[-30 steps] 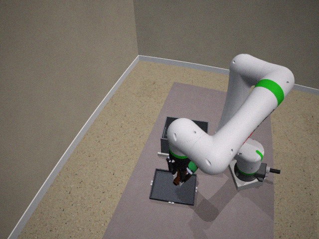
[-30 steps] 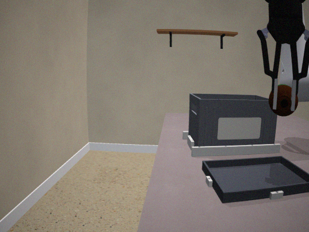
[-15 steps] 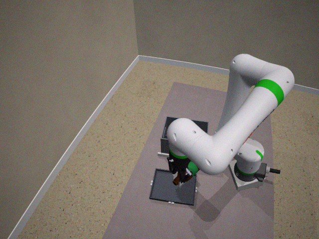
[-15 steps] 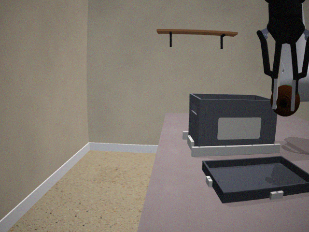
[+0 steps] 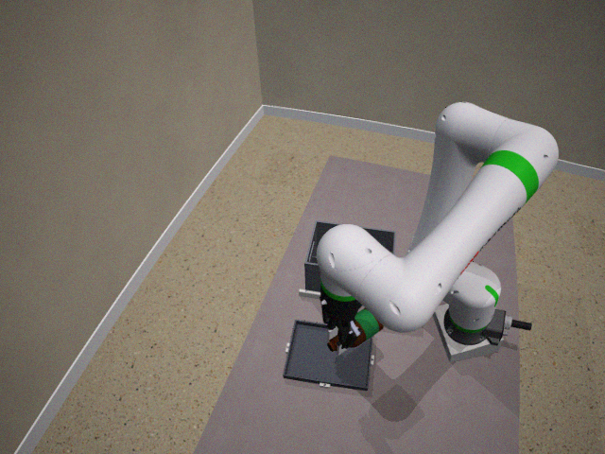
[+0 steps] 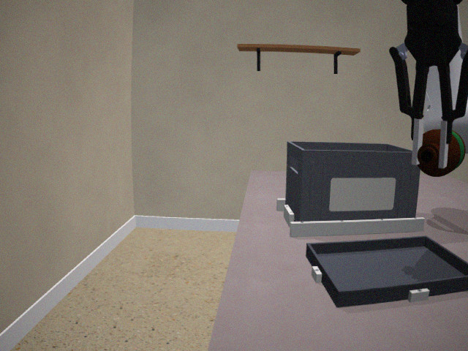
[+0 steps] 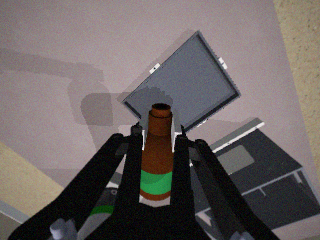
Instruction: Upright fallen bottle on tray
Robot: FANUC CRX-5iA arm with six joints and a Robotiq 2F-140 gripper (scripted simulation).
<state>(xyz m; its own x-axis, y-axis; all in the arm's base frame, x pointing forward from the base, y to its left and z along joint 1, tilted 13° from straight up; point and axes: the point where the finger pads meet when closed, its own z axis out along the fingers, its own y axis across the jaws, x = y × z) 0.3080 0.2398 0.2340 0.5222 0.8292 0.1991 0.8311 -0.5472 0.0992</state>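
My gripper (image 6: 431, 151) is shut on a brown bottle (image 6: 438, 153) with a green label. The bottle hangs roughly horizontal in the air, its mouth toward the exterior camera, high above the table. In the wrist view the bottle (image 7: 157, 160) sits between the two fingers, neck pointing away from the camera. The dark tray (image 6: 387, 268) lies flat on the mauve mat, below and in front of the gripper; it also shows in the wrist view (image 7: 187, 85) and from above (image 5: 328, 356). In the top view the gripper and bottle hang over the tray's far right corner.
A dark open crate (image 6: 351, 181) with a pale side panel stands behind the tray against white stop blocks (image 6: 355, 227). The robot base (image 5: 471, 317) is to the right of the tray. A wooden shelf (image 6: 298, 49) hangs on the back wall.
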